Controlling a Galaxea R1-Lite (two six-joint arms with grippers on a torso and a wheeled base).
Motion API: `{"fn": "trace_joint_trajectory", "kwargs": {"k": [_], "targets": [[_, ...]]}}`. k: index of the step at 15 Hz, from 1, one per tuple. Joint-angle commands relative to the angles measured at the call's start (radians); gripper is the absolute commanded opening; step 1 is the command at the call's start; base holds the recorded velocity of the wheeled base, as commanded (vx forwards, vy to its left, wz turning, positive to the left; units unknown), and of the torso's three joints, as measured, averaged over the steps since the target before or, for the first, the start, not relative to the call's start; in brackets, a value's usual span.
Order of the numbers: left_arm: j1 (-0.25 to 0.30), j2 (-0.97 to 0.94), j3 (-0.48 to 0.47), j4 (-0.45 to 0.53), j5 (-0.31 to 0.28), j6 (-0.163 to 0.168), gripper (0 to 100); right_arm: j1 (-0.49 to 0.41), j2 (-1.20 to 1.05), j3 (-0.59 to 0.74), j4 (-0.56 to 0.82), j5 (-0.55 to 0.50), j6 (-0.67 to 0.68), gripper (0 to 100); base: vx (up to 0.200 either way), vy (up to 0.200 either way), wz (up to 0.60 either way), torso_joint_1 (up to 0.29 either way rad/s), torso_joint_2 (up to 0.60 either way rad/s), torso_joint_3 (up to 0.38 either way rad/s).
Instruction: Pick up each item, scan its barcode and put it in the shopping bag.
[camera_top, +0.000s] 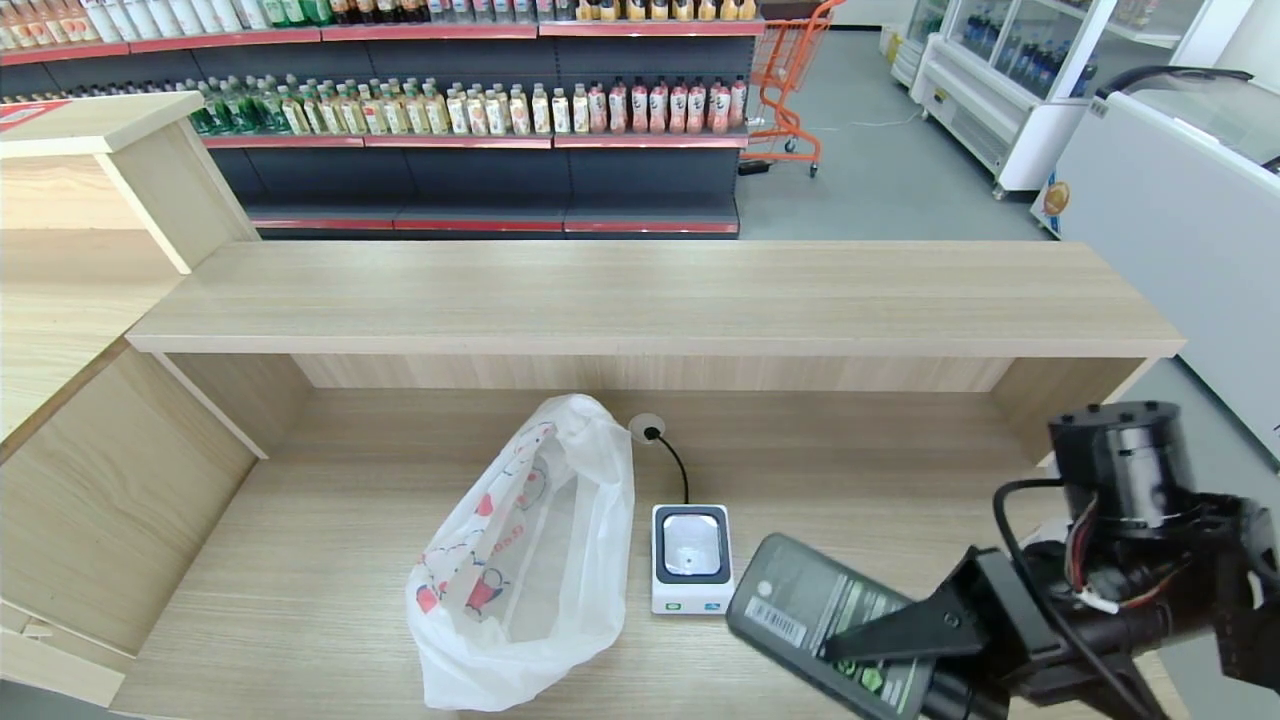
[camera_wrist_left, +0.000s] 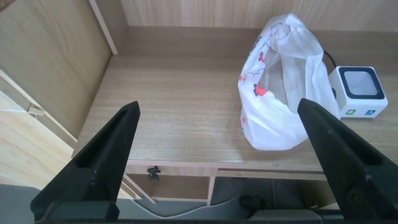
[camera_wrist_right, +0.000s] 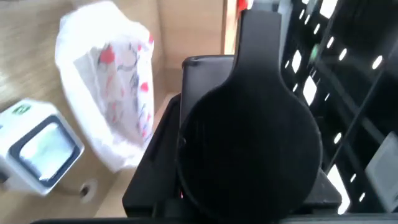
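Note:
My right gripper (camera_top: 868, 648) is shut on a dark flat packet (camera_top: 805, 598), held tilted just right of the scanner (camera_top: 690, 555), well above the counter. The packet's white barcode label (camera_top: 776, 622) faces up on its lower left end. The white scanner with its glass window stands upright on the wooden counter (camera_top: 300, 600). To its left lies the white shopping bag (camera_top: 525, 560) with red print, its mouth open. The left wrist view shows the bag (camera_wrist_left: 283, 87) and scanner (camera_wrist_left: 360, 90) ahead of my left gripper (camera_wrist_left: 219, 109), which is open and holds nothing above the counter's near left part.
A raised wooden ledge (camera_top: 650, 295) runs across behind the work surface, with side walls at both ends. The scanner's black cable (camera_top: 675, 465) runs back to a grommet hole (camera_top: 648, 428). Free counter lies left of the bag.

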Motion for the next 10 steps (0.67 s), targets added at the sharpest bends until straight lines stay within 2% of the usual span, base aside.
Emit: {"fn": "trace_joint_trajectory", "kwargs": {"k": [1,2,3,5,6,7,8,10], "targets": [[0.0,0.0,0.0,0.0,0.0,0.0,100,-0.245,-0.208,0.016,0.004,-0.088,0.299,0,0.0,0.0,0.0,0.0,0.0,0.0],[0.0,0.0,0.0,0.0,0.0,0.0,100,-0.277,-0.244,0.041,0.012,-0.109,0.408,0,0.0,0.0,0.0,0.0,0.0,0.0],[0.0,0.0,0.0,0.0,0.0,0.0,100,-0.299,-0.262,0.039,0.01,-0.092,0.456,0,0.0,0.0,0.0,0.0,0.0,0.0],[0.0,0.0,0.0,0.0,0.0,0.0,100,-0.339,-0.253,0.052,0.122,0.08,0.58,0,0.0,0.0,0.0,0.0,0.0,0.0],[0.0,0.0,0.0,0.0,0.0,0.0,100,-0.354,-0.264,0.029,0.196,0.103,0.652,0,0.0,0.0,0.0,0.0,0.0,0.0],[0.002,0.0,0.0,0.0,0.0,0.0,100,-0.419,-0.307,-0.039,0.291,0.1,0.893,0,0.0,0.0,0.0,0.0,0.0,0.0],[0.0,0.0,0.0,0.0,0.0,0.0,100,-0.451,-0.334,-0.07,0.311,0.1,1.118,0,0.0,0.0,0.0,0.0,0.0,0.0],[0.0,0.0,0.0,0.0,0.0,0.0,100,-0.518,-0.369,-0.07,0.297,0.061,1.658,0,0.0,0.0,0.0,0.0,0.0,0.0]]}}
